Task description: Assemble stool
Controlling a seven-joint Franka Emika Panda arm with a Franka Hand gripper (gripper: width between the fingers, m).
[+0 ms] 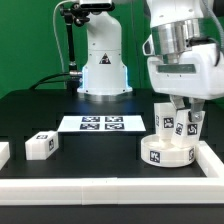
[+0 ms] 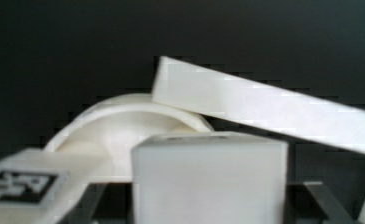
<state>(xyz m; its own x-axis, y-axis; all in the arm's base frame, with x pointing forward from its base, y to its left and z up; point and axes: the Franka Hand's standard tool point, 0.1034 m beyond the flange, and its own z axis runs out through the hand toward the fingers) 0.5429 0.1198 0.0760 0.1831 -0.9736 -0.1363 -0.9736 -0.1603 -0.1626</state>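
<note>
Pincer [image 1: 180,110] pinching a leg [image 1: 166,121], upright. My fingers are closed on its upper part. Seat [image 1: 168,151] directly beneath me. The leg's foot is at the seat's top face; whether it touches or hangs just clear, I cannot tell.

Wrist view: leg block [image 2: 205,178] fills the near field, seat curve [image 2: 117,125] just behind it, rail [image 2: 277,105] slanting past beyond that.

Step in hand, by my reading: fitting this leg into the seat. Seating hole hidden under the block, so alignment is unconfirmed.

Next move calls for a straight press down, then probably a twist to lock. Keep the leg plumb and the grip firm. The seat lies loose, near the rail [image 1: 205,150], and may shift.

Spare leg [image 1: 40,145] lies well apart from me, past the marker board [image 1: 100,124]. To be fetched after.
</note>
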